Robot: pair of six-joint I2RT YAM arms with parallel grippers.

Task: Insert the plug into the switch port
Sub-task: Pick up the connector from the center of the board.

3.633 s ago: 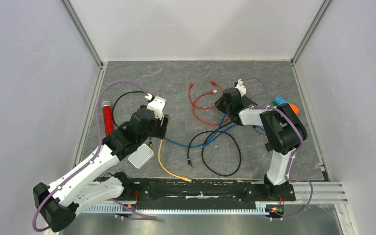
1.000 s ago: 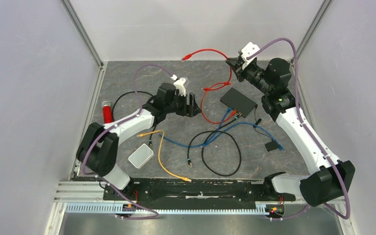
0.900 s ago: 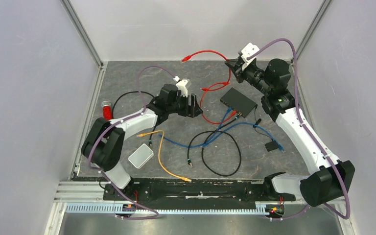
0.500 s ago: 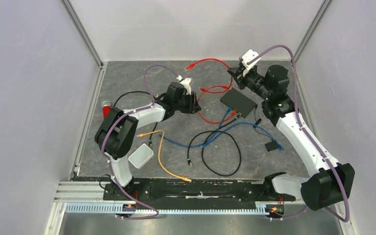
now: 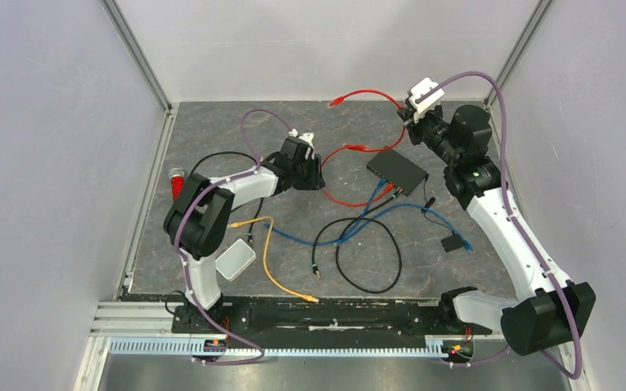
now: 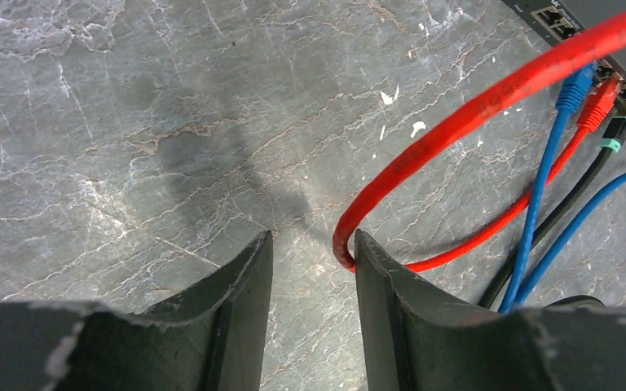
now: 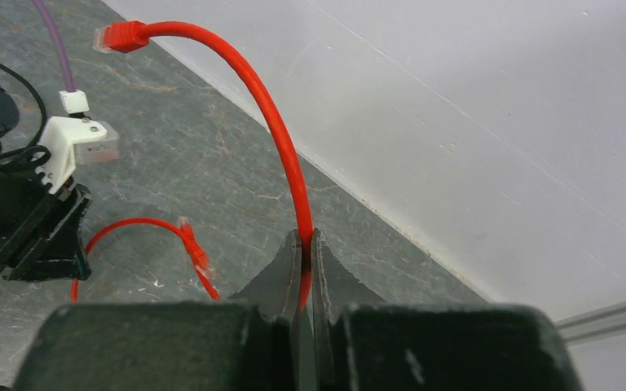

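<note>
My right gripper (image 5: 412, 114) is raised over the far right of the mat, shut on a red cable (image 7: 281, 138). The cable arcs up and left to its free plug (image 7: 122, 34), which hangs in the air (image 5: 336, 103). The black switch (image 5: 397, 172) lies flat below that gripper, with red, blue and black plugs in its near ports (image 6: 599, 106). My left gripper (image 6: 311, 240) is low over the mat left of the switch, jaws partly apart, nothing pinched. A loop of red cable (image 6: 346, 244) rests against its right finger's inner tip.
A second red plug (image 5: 357, 148) hangs in the air near the switch. Blue (image 5: 310, 241), black (image 5: 367, 261) and orange (image 5: 273, 273) cables sprawl across the middle. A white box (image 5: 235, 260) and a red tube (image 5: 178, 181) sit at the left. White walls close off three sides.
My left gripper has reached right to the red loop and narrowed its jaws. My right gripper has lifted the held cable and its free plug.
</note>
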